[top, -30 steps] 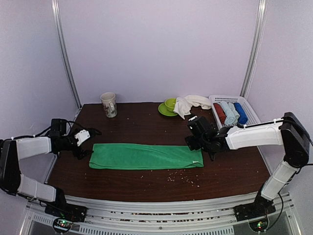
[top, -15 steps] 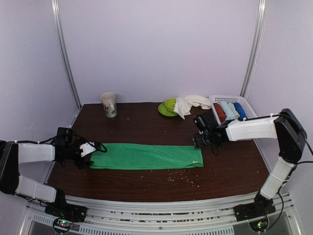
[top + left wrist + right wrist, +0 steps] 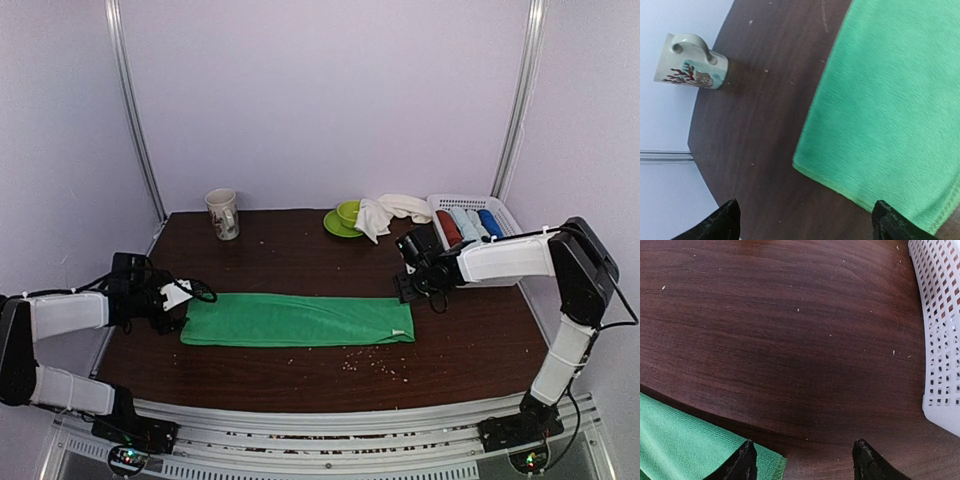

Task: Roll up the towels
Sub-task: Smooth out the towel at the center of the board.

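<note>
The green towel lies flat as a long folded strip across the middle of the table. My left gripper is open and empty at its left end; in the left wrist view the towel's corner lies between the spread fingertips. My right gripper is open and empty just behind the towel's right end; in the right wrist view a green towel corner sits by the left fingertip. The cream-white towel lies crumpled at the back.
A mug stands at the back left, also in the left wrist view. A green bowl on a plate sits beside the cream towel. A white basket at the back right holds red, pale blue and dark blue rolls; its wall shows in the right wrist view.
My left gripper came in and down to the towel's left end. My right gripper drew back from the towel's right end towards the basket, then settled slightly lower. The towel stayed flat.
</note>
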### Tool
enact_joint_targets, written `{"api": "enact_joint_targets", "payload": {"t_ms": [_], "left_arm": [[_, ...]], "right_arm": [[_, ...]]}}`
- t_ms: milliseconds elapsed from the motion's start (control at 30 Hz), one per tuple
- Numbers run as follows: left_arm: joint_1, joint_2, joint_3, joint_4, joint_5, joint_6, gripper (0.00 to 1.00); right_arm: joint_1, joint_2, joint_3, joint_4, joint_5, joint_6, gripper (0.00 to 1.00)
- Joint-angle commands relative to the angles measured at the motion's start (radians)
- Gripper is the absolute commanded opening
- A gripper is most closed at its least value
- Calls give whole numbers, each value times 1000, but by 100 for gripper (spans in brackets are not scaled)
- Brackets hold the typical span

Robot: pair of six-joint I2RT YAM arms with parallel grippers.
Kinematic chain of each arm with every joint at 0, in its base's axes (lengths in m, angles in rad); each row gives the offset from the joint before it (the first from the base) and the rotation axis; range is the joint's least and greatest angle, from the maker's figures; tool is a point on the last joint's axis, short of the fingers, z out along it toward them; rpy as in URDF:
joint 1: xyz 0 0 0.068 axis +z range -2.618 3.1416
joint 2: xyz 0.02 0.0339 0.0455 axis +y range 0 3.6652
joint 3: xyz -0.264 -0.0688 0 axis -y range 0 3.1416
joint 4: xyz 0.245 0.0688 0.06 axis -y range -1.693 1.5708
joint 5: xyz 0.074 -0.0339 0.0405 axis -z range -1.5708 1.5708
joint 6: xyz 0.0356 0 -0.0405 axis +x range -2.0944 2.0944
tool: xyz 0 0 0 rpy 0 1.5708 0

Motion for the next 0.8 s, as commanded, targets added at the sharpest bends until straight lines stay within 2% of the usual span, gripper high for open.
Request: {"api": "enact_joint_targets", "payload": {"t_ms": [0,167,367,767], "left_arm": [[1,61,105,57,8,-162,92],[-2,133,113,113,-28,-207,90],[-21,131,67,138,-40,-196,90],[-61,135,22,190,-106,-187,90]], "right_arm": [[-41,22,14,-14,-99,44,63],[-72,31,2,-9,-187,56,58],[-89,52,-5,13,-311,75,50],[-89,23,-44,19,-338,112,44]]}}
